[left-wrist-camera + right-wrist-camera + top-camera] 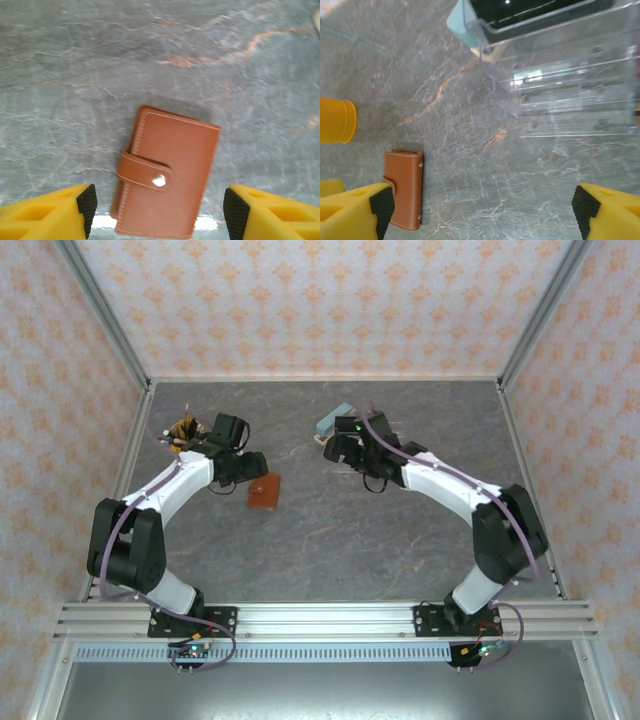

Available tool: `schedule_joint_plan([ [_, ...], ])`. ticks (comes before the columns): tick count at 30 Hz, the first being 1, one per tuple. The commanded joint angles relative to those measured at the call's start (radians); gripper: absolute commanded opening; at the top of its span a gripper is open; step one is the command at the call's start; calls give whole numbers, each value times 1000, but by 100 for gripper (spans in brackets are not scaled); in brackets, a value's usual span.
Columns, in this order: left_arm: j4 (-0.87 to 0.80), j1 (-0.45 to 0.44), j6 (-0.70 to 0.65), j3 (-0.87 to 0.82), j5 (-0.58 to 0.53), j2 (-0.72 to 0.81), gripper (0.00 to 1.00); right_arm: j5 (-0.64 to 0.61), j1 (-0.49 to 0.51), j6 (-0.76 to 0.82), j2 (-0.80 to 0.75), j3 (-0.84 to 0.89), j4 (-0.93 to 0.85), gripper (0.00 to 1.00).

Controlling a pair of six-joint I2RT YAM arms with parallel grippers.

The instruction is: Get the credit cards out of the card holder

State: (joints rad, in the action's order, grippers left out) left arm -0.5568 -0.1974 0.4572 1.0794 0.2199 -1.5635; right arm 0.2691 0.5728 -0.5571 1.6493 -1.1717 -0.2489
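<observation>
The card holder (167, 175) is a reddish-brown leather wallet lying flat on the grey marble table, closed, with its strap snapped down over the front. It also lies left of centre (265, 492) in the top view. The credit cards are hidden. My left gripper (161, 210) hovers over the wallet's near end, open, its black pads (87, 206) well clear of both sides. My right gripper (482, 210) is open over bare table, with the card holder (405, 187) by its left finger. In the top view the left gripper (252, 466) sits just behind the wallet and the right gripper (338, 450) is further right.
A clear acrylic tiered organiser (565, 90) stands beyond my right gripper, with a light blue block (460, 22) at its corner and a dark box on top. A yellow cup of pens stands at the back left. Metal frame posts and patterned walls bound the table.
</observation>
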Motion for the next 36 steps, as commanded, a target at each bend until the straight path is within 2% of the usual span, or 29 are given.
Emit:
schedule_joint_plan([
  [1, 31, -2, 40, 48, -4, -79, 71, -32, 30, -7, 57, -60, -43, 93],
  [5, 43, -2, 51, 107, -15, -193, 71, -19, 49, -30, 97, -83, -39, 92],
  [12, 81, -9, 33, 126, 62, -265, 71, -30, 55, -40, 101, -61, -37, 92],
  [19, 62, -87, -7, 161, 124, -309, 66, -74, 55, -45, 49, -14, -28, 89],
  [26, 114, -204, -63, 131, 252, -302, 61, -208, 55, -16, -47, 34, -79, 84],
  [30, 146, -215, -81, 73, 334, -271, 57, -238, 55, 16, -80, 63, -79, 81],
  [33, 145, -212, -65, 50, 315, -194, 58, -200, 56, 70, -65, 55, -77, 79],
  [36, 120, -190, -22, 36, 251, -108, 65, -141, 70, 133, -29, 15, -82, 76],
])
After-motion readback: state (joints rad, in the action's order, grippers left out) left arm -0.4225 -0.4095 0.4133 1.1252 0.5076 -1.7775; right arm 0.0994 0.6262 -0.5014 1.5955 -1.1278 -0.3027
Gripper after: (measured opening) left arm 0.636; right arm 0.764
